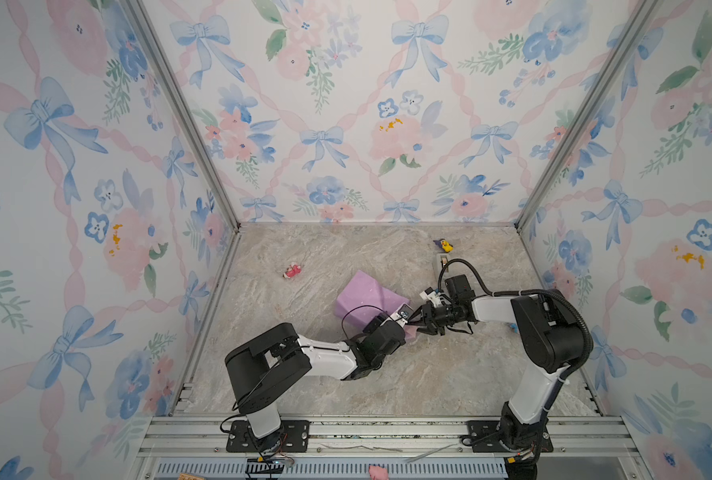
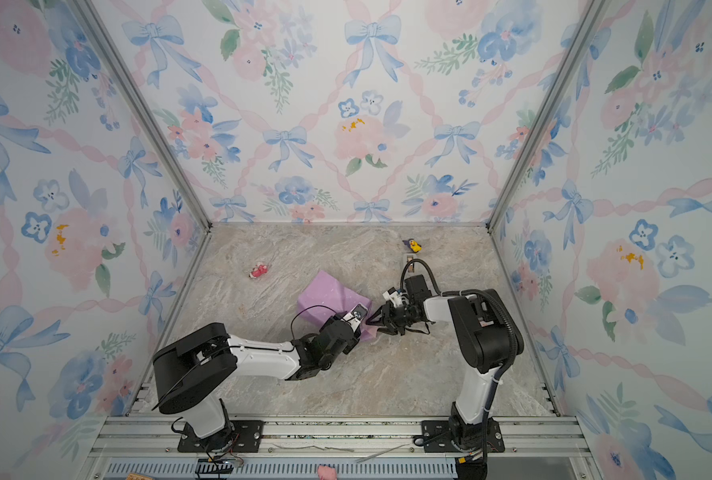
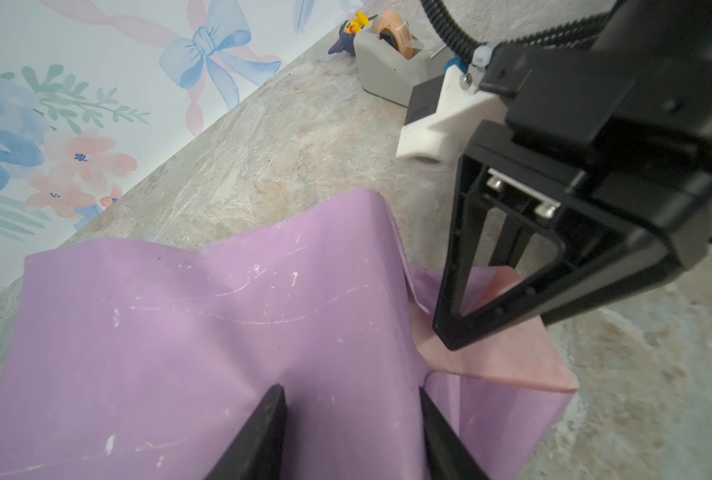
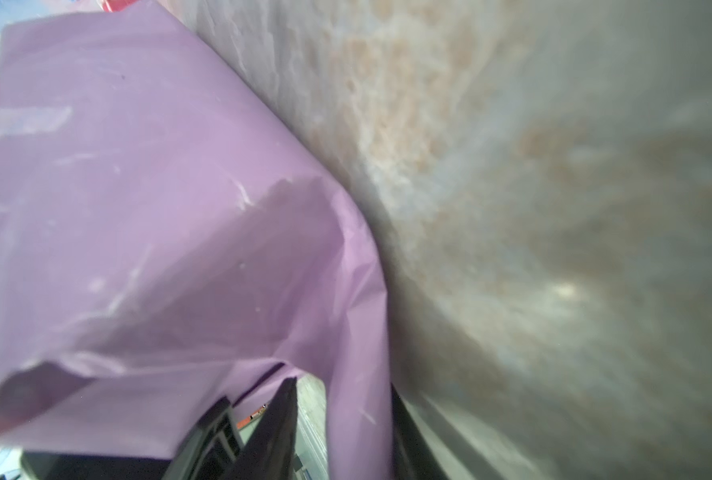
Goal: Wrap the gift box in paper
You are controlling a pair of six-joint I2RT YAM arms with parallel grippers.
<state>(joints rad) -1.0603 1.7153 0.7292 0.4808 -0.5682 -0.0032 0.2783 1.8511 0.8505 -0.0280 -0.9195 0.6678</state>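
The paper (image 1: 362,297) (image 2: 325,297) lies lilac side up, draped in a hump at mid-table; the gift box is hidden. In the left wrist view the paper (image 3: 180,332) bulges between my left gripper (image 3: 352,390) fingers, which press it from both sides at the near end of the hump. Its pink underside (image 3: 512,365) shows as a flap at the near right corner. My right gripper (image 1: 417,324) (image 3: 450,332) reaches that flap from the right. In the right wrist view a fold of paper (image 4: 358,374) runs between its parted fingers (image 4: 342,386), with a gap beside one finger.
A grey tape dispenser (image 1: 443,261) (image 3: 387,70) and a small duck toy (image 1: 443,245) stand at the back right. A pink-red toy (image 1: 292,271) lies at the back left. Patterned walls enclose the marbled table (image 1: 387,374) on three sides.
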